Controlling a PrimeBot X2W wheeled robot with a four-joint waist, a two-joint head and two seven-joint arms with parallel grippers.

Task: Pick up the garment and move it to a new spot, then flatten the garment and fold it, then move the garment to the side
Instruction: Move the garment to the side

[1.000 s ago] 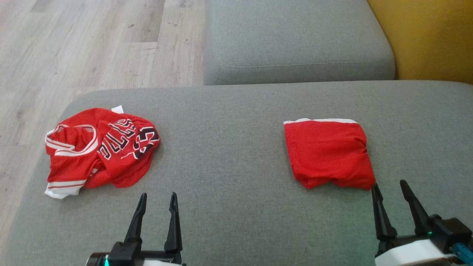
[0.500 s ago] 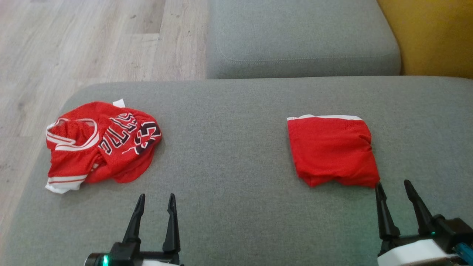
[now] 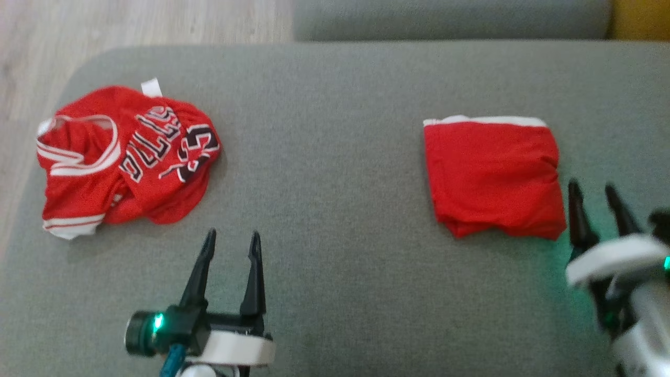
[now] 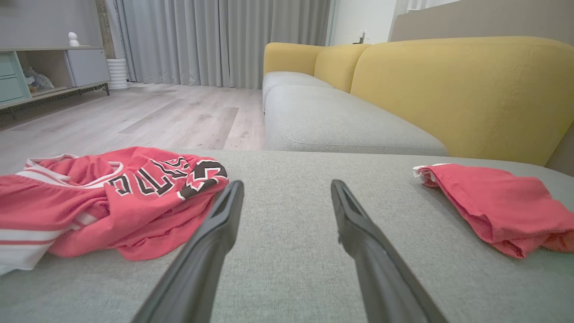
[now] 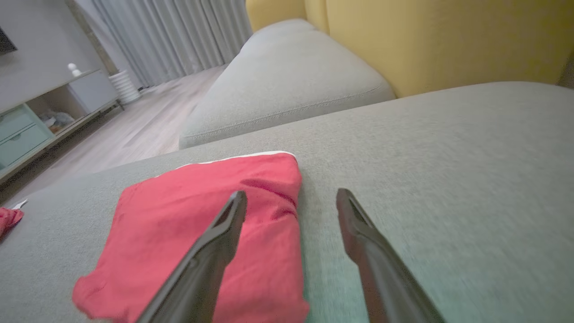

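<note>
Cushion [image 3: 335, 220] lies open between the crumpled jersey [image 3: 125, 162], near its left edge, and the folded garment [image 3: 492, 175] at right (both red). Left gripper [image 3: 232, 238] gapes, empty; right gripper [image 3: 591, 186], spread and empty, hangs just beside the garment's right edge.

Jersey [image 3: 157, 188] red, white trim, black lettering; folded garment [image 3: 492, 178] red; cushion [image 3: 335, 235] grey.

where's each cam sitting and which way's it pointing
Head: high on the robot, looking down at the grey cushion; left tool and right tool show, both open.
Left wrist: low over the cushion, looking along its own fingers toward the yellow sofa back, jersey at that view's left.
Right wrist: low, looking along its fingers at the folded garment.
Shared: both wrist views show the folded garment.
</note>
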